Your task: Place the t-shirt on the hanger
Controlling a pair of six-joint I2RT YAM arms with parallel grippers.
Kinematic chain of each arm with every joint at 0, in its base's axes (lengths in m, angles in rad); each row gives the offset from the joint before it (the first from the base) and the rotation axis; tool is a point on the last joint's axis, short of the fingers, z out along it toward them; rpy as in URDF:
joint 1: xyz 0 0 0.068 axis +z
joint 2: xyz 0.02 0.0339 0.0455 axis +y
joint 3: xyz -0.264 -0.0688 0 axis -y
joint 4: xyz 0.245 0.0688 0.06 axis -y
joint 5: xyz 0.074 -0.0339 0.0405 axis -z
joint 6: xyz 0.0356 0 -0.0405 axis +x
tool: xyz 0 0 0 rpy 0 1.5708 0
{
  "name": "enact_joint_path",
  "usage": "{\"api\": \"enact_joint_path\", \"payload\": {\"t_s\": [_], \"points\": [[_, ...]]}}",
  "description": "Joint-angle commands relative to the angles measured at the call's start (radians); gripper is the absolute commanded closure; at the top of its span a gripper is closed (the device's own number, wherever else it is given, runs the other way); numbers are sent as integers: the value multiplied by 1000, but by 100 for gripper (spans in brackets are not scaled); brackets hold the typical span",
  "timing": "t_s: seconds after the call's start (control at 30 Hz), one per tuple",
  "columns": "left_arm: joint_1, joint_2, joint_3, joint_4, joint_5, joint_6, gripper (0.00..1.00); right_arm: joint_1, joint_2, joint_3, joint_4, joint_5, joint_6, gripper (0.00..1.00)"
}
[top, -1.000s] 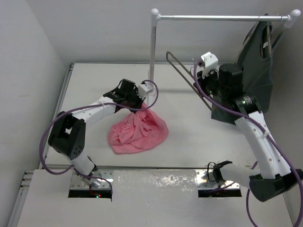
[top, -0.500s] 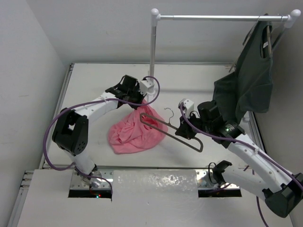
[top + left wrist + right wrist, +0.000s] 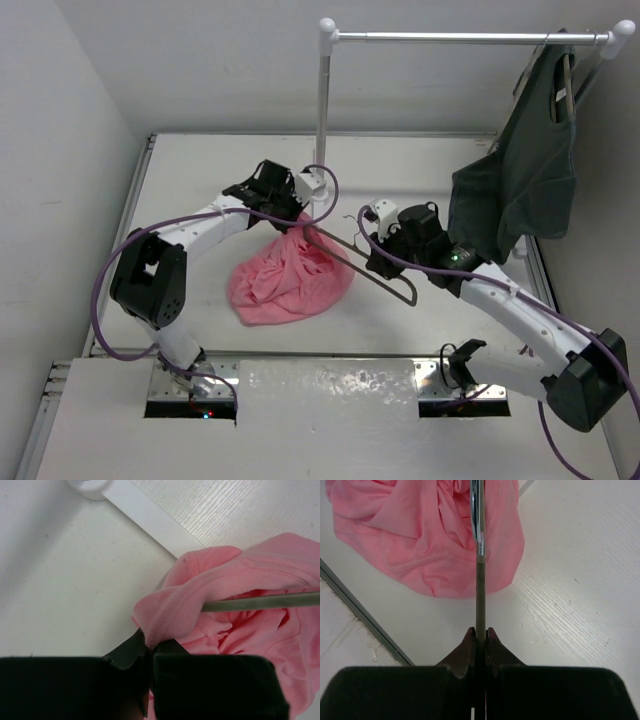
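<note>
Left gripper (image 3: 148, 647) pinches an edge fold of the t-shirt (image 3: 288, 282); the rest is heaped mid-counter (image 3: 200, 170). Right gripper (image 3: 480, 634) is clamped on the hanger (image 3: 480, 580), tip inside that fold. Risks: tip snags a crease, or the thin pinch slips and the opening collapses.

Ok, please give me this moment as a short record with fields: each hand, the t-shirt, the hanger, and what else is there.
left hand: shut on a fold of the t-shirt, held up
right hand: shut on the hanger
t-shirt: crumpled heap on the table
hanger: one end inside the held fold
task state: t-shirt not yet on the hanger
background: dark garment hanging on the rail
</note>
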Motion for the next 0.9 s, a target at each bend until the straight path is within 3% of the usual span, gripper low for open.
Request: {"api": "enact_joint_path", "payload": {"t_s": [0.0,0.23,0.43,0.63,0.87], "points": [[5,-28,51,-7,30,25,100,12,16,56,96,51,-48,100],[7,-61,50,-80,127,84,100,116,71,122,130,155,-140,100],[5,-93,109,-158,164,112,100,164,98,85,185,160,-157,100],[5,-159,106,-263,193,195,100,207,84,79,236,275,-204,100],[4,-183,211,-413,321,322,100,245,113,101,239,217,-230,100]]}}
